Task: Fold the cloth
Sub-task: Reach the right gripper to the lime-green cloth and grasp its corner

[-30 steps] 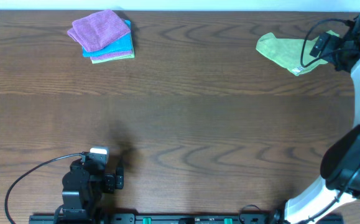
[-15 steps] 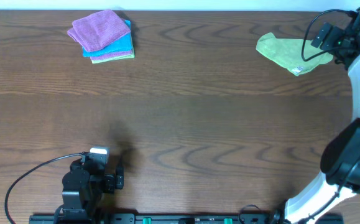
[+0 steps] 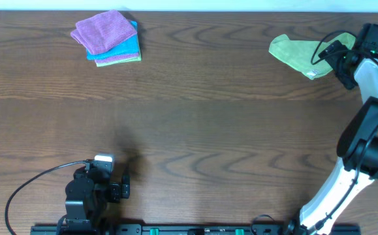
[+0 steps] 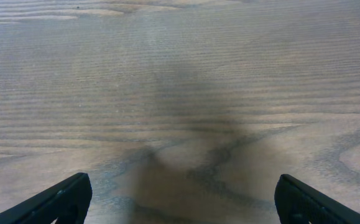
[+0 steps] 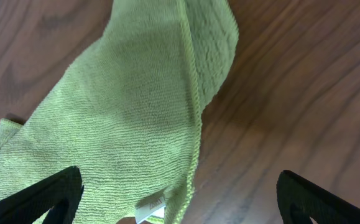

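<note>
1. Lime-green microfibre cloth (image 5: 124, 106), soft, with a stitched hem and a small white tag (image 5: 150, 208). It lies loosely bunched and partly doubled over itself at the far right of the dark wood-grain table (image 3: 195, 117). It is well apart from the stack of folded purple and turquoise cloths (image 3: 107, 36) at the far left.
2. Step in hand, as judged: a first grasp by the right gripper (image 5: 178, 180), which is poised over the tag edge. No fold is made yet.
3. Method advised: come down on the hem near the tag and pinch one layer only, not the doubled part. Draw the cloth toward the table's middle, where both arms can likely reach, and spread it flat before any fold. A pinch taken in the bunched part would likely carry the crumple along.
4. Right jaws: spread wide, one finger on each side of the tag edge, holding nothing. They do not touch the cloth yet.
5. Left gripper (image 4: 181, 186): jaws spread wide over bare wood, holding nothing, well apart from the cloth.
</note>
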Motion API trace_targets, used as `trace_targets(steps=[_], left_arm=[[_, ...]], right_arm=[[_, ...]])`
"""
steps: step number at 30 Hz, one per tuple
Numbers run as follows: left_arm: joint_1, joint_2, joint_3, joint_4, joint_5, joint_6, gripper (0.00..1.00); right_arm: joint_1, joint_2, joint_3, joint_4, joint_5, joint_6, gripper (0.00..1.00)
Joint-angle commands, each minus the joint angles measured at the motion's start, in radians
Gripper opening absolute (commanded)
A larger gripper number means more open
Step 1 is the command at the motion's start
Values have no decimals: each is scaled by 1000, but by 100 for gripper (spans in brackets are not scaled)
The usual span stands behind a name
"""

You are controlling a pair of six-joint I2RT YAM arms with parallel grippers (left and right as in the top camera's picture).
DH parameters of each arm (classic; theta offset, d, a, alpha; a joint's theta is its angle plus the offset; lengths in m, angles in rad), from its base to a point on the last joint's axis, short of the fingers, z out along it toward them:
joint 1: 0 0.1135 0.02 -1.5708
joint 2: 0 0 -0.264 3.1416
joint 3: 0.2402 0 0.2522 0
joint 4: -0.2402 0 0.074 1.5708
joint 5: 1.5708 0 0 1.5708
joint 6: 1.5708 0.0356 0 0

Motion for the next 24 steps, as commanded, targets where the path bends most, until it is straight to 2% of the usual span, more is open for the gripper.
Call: trace_targets(steps=[1, 4, 6, 11, 12, 13, 14, 16, 17, 24], left_arm=[[-2, -6, -20, -13, -4, 6, 95], [-2, -6, -20, -13, -5, 6, 95], [-2, -6, -20, -13, -4, 6, 95], [-2, -6, -20, -13, -4, 6, 95], [-2, -6, -20, -13, -4, 6, 95], [-2, -6, -20, -13, -5, 6, 95], [-2, -6, -20, -13, -4, 6, 95], [-2, -6, -20, -13, -4, 6, 95], [-2, -6, -20, -13, -4, 6, 95], [-2, -6, -20, -13, -4, 6, 95]], right_arm=[[-4, 25, 10, 4, -34, 61, 99], [-4, 51, 10, 11, -70, 61, 99], [-5, 74, 10, 12, -85, 73, 96], [-3, 97, 10, 28, -129, 79, 77], [-3, 97, 10, 32, -129, 78, 70], [-4, 97, 10, 36, -129, 78, 59], [-4, 97, 10, 40, -130, 74, 46], [-4, 97, 10, 43, -143, 59, 12], [-4, 96, 10, 45, -159, 37, 1], [4, 20, 10, 10, -230, -123, 1]])
